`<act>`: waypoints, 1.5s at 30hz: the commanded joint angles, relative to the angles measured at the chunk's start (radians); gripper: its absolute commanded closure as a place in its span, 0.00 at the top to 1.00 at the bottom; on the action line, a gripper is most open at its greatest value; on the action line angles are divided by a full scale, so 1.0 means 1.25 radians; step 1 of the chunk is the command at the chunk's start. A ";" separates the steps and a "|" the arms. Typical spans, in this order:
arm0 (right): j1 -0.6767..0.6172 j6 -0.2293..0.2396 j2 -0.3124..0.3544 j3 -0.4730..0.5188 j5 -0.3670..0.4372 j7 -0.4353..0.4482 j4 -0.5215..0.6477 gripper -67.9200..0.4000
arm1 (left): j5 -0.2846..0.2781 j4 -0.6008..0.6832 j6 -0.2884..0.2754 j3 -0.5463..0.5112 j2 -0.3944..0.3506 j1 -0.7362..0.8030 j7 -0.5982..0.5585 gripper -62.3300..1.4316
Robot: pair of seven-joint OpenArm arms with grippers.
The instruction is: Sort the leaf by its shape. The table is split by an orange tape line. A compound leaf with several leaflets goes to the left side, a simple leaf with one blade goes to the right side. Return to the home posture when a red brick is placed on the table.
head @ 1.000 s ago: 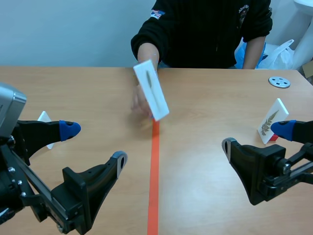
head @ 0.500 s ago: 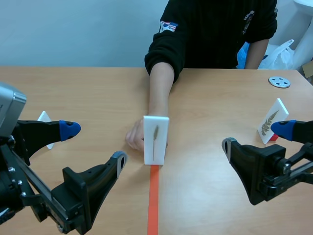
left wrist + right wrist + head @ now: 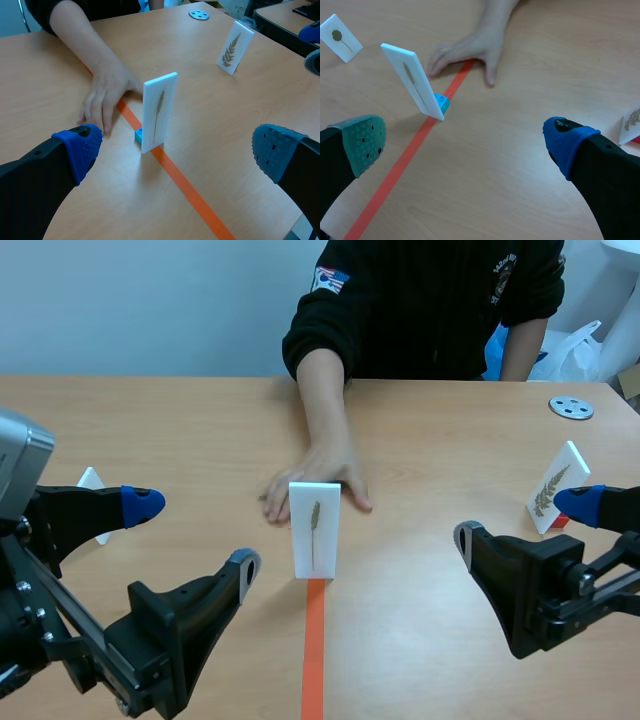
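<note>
Light wooden table (image 3: 430, 470), split by an orange tape line (image 3: 314, 650).

Person in a black top (image 3: 420, 300) across the table; one hand (image 3: 318, 480) lies flat on the wood just behind the centre card.

Left gripper (image 3: 195, 532): low on left side, fingers wide apart, holding nothing. Right gripper (image 3: 522, 520): low on right side, likewise spread, nothing between the pads.

White upright card with a slender single-blade leaf (image 3: 315, 530): stands on the far end of the tape line, on a small blue block (image 3: 138, 135).

White card with a fern-like leaf (image 3: 555, 488): right side, tilted. White card with a round leaf (image 3: 340, 37): left side.

Grey round disc with holes (image 3: 571, 407): far right.
</note>
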 commanded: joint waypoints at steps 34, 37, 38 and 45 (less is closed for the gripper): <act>0.011 -0.012 0.000 0.008 0.001 0.015 0.001 0.97 | 0.228 -0.616 -0.161 0.193 0.032 -0.483 -0.285 1.00; 0.011 -0.012 0.000 0.008 -0.011 0.015 0.001 0.97 | 0.244 -0.687 -0.161 0.220 0.057 -0.534 -0.319 1.00; 0.011 -0.012 0.000 0.008 -0.013 0.015 0.001 0.97 | 0.244 -0.707 -0.161 0.231 0.066 -0.551 -0.322 1.00; 0.011 -0.012 0.000 0.008 -0.013 0.015 0.001 0.97 | 0.282 -0.807 -0.144 0.333 0.118 -0.639 -0.360 1.00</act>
